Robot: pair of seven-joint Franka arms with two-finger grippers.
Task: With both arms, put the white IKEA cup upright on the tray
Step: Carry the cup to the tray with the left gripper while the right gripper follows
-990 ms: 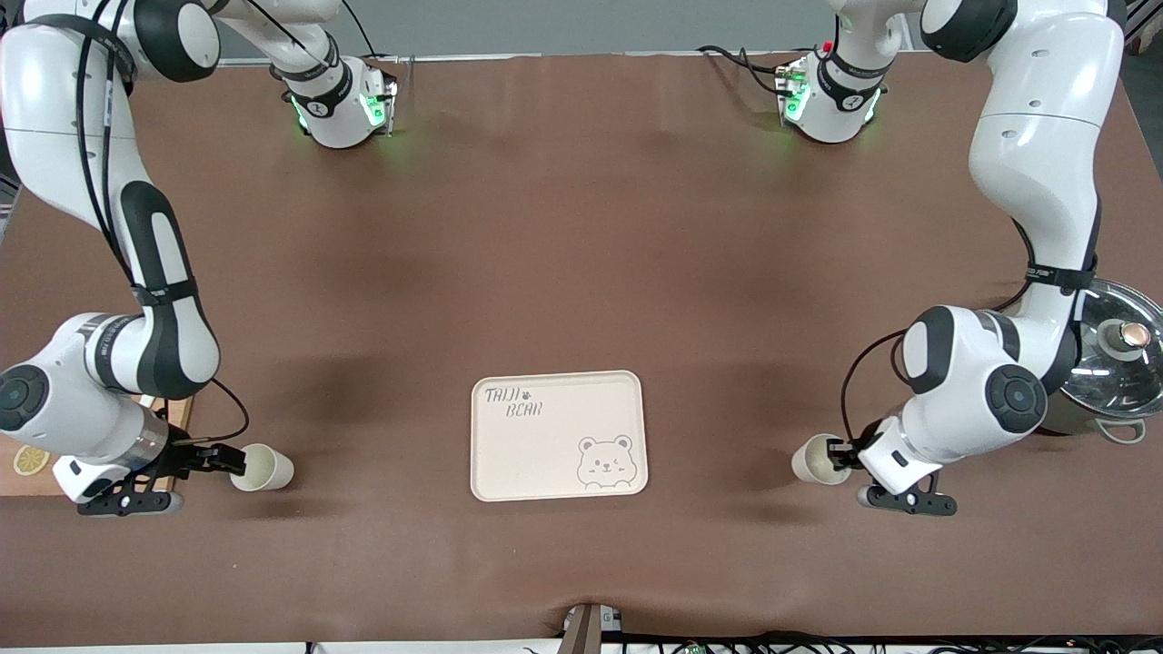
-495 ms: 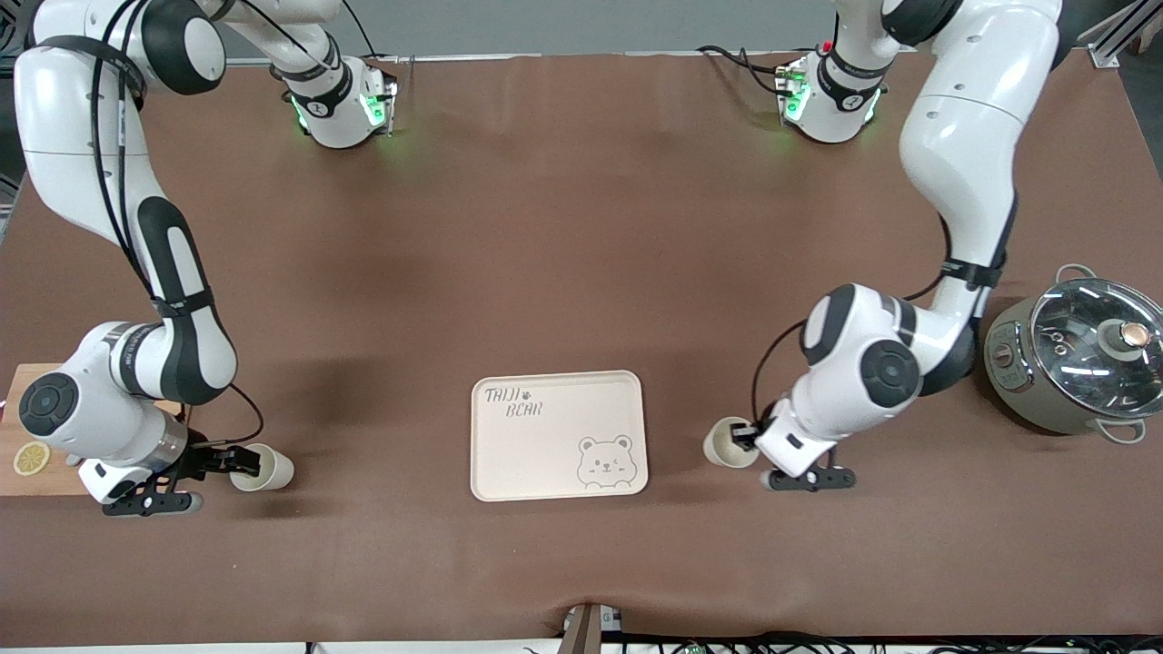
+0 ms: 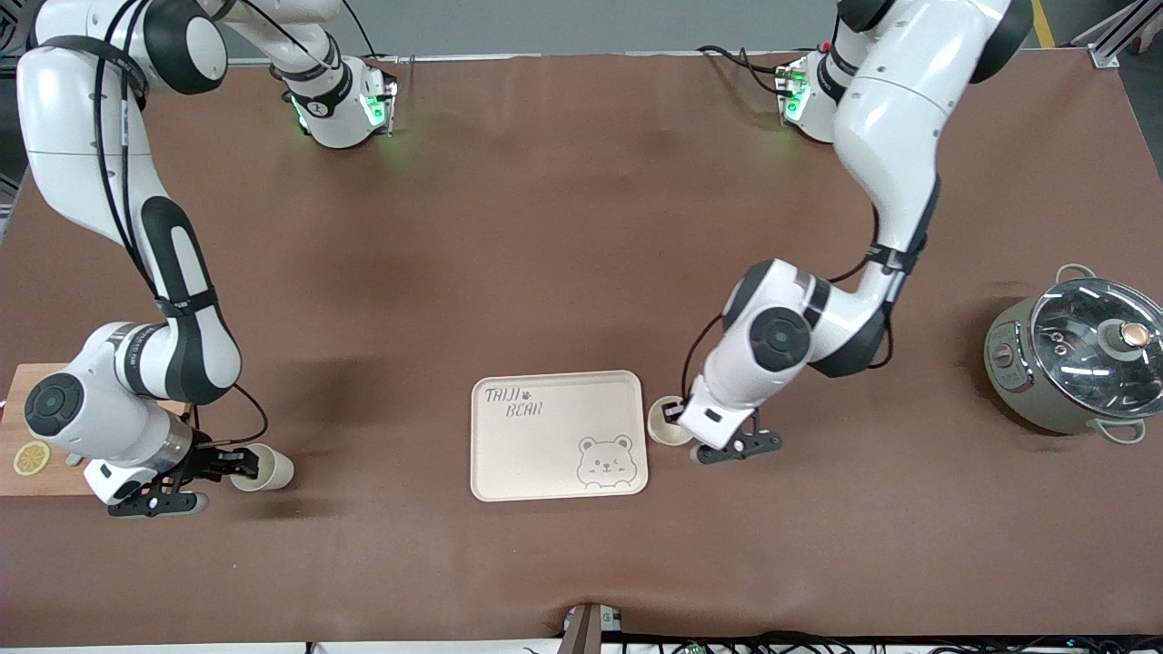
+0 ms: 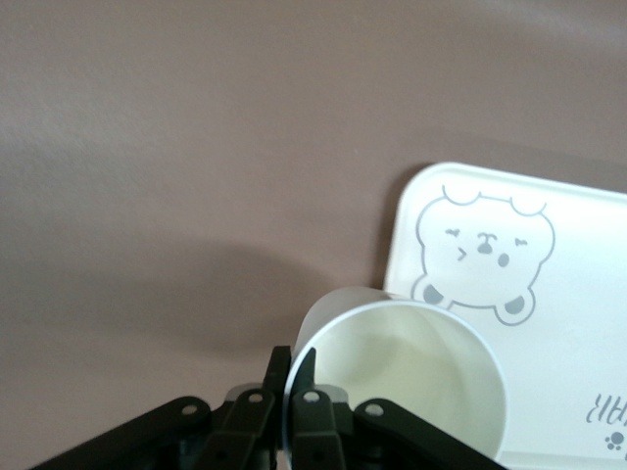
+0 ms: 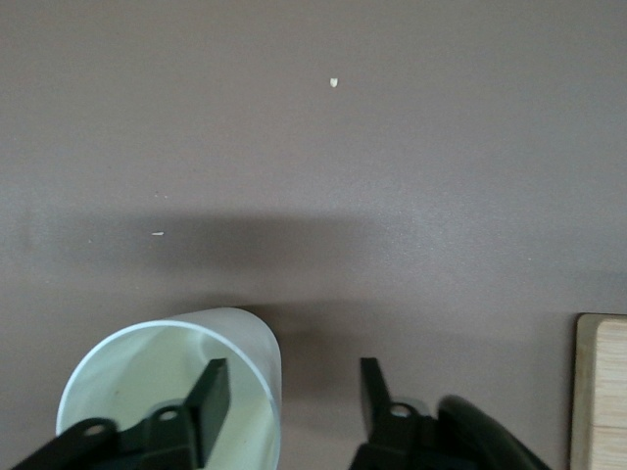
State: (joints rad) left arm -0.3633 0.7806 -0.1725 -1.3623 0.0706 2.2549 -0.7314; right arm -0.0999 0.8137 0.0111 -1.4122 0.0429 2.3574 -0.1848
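Holding one cup — left end effector [image 3: 673,415] pinching one cup [image 3: 666,427], right end effector [image 3: 238,463] parted astride another cup [image 3: 263,468].

The right gripper [image 5: 292,401] is positioned low over the brown table covering [image 5: 313,127]. Its two black fingers are spread apart. One finger [image 5: 210,392] sits inside the mouth of a white cup [image 5: 147,382], against the inner wall; the other finger is outside the cup, clear of it. A light wooden board edge [image 5: 601,392] is visible at the frame border. Small pale specks [image 5: 334,82] lie on the covering.
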